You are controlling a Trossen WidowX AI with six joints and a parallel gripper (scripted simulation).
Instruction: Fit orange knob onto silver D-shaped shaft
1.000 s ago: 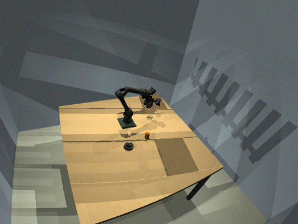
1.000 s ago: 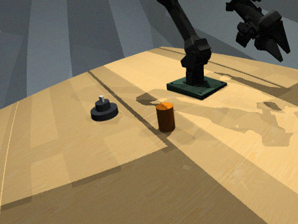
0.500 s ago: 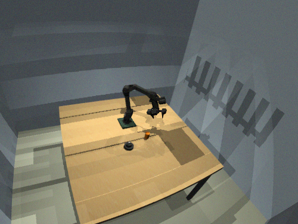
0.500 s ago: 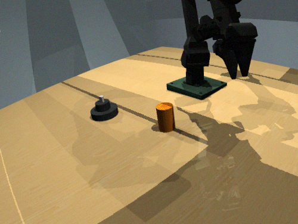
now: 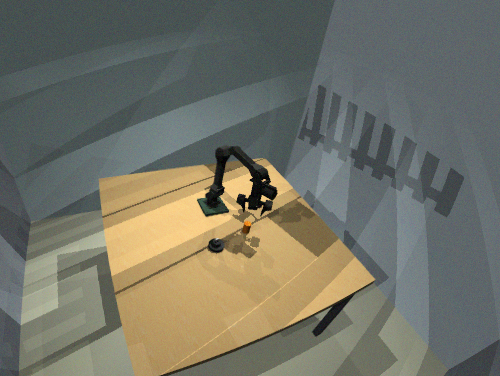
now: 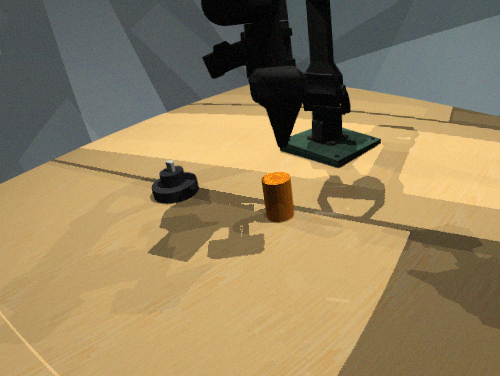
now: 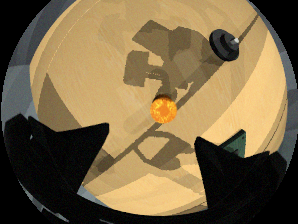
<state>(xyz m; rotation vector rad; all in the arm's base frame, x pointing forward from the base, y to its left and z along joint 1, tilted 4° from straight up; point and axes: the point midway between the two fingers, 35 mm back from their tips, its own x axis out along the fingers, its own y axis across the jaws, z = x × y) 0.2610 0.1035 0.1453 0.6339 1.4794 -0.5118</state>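
The orange knob [image 5: 246, 227] [image 6: 278, 197] [image 7: 163, 110] stands upright on the table, its hole hidden underneath. The dark round pedestal [image 5: 215, 246] [image 6: 167, 192] [image 7: 220, 46] stands apart from it, left of the knob in the top and exterior views and at the upper right in the wrist view. The short silver shaft [image 6: 170, 165] [image 7: 235, 41] sticks up bare from its middle; its flat side cannot be made out. My gripper [image 5: 253, 212] [image 7: 153, 135] is open and empty, pointing down above the table. In the wrist view the knob shows ahead of the gap between the fingertips, not between them.
The arm's green base plate [image 5: 205, 209] [image 6: 367, 142] [image 7: 241, 142] lies on the wooden table [image 5: 165, 320] [image 6: 225, 320] behind the knob and pedestal. Shadows of the arm and gripper fall around the knob.
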